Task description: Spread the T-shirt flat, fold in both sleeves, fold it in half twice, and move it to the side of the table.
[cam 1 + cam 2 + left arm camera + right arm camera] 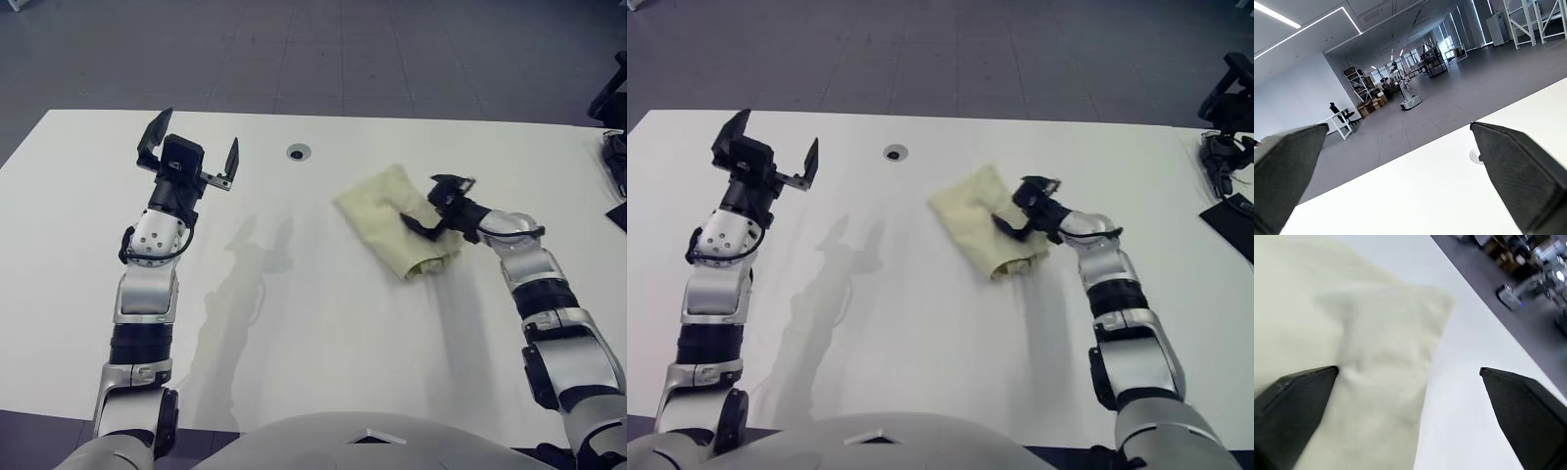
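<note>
The pale yellow T-shirt (385, 220) lies folded into a small rectangle on the white table (313, 352), right of the middle. My right gripper (429, 204) is open and low over the shirt's right edge. In the right wrist view, one finger (1293, 396) is over the T-shirt (1352, 347) and the other over bare table. I cannot tell if it touches the cloth. My left gripper (194, 143) is held up over the far left of the table, open, with nothing between its fingers (1518, 171).
A small round grommet (298, 151) sits in the table near its far edge, between the arms. Dark equipment (1225, 147) stands at the table's far right corner. Bare tabletop stretches across the middle and front.
</note>
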Controlling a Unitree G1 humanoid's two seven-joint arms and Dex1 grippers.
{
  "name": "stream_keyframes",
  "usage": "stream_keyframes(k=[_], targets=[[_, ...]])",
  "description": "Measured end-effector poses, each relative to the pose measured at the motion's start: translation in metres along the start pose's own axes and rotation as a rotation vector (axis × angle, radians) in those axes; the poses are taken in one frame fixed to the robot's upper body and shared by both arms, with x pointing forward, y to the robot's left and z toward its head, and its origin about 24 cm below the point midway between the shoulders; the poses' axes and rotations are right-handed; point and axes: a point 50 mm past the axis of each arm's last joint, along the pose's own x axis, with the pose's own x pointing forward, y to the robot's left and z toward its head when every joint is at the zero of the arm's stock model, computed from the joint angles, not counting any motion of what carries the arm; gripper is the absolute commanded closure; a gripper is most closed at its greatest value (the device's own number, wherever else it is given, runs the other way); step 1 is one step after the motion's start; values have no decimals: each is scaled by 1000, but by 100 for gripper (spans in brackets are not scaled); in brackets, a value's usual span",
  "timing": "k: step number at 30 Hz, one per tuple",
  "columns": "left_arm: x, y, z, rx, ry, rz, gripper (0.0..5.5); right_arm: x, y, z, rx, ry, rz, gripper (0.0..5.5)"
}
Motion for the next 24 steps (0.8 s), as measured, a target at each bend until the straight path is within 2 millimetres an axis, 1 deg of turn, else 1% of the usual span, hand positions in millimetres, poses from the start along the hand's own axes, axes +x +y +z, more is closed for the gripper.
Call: stream_keyframes(k=[1,3,5,7,9,13,17,18,21,22,24], targets=[[0,1,3,1,-12,2,13,-9,-4,-10,92,35,-70,10],[-1,1,7,4,-23,5,13,-27,-9,-25,221,98,-199,10],[-5,1,11,8,-29,9,13,-54,-16,-42,346,183,-367,10],[-9,3,13,12,-27,13,13,-77,-13,-54,383,257,-467,10],[-10,4,14,16,-26,18,13,-87,-7,-56,365,282,-495,10],[-10,4,13,15,-14,18,13,-92,-1,-53,302,285,-518,10],[-11,2,12,21,-7,16,13,-84,-3,-49,212,224,-575,10],[-12,2,11,21,-5,16,13,-82,-5,-45,196,196,-590,10],[-12,2,10,23,0,15,13,-73,-18,-22,131,70,-633,10],[-12,1,10,22,-1,12,13,-69,-17,-17,107,52,-614,10],[-13,-1,9,19,2,8,13,-59,-8,-20,90,67,-524,10]])
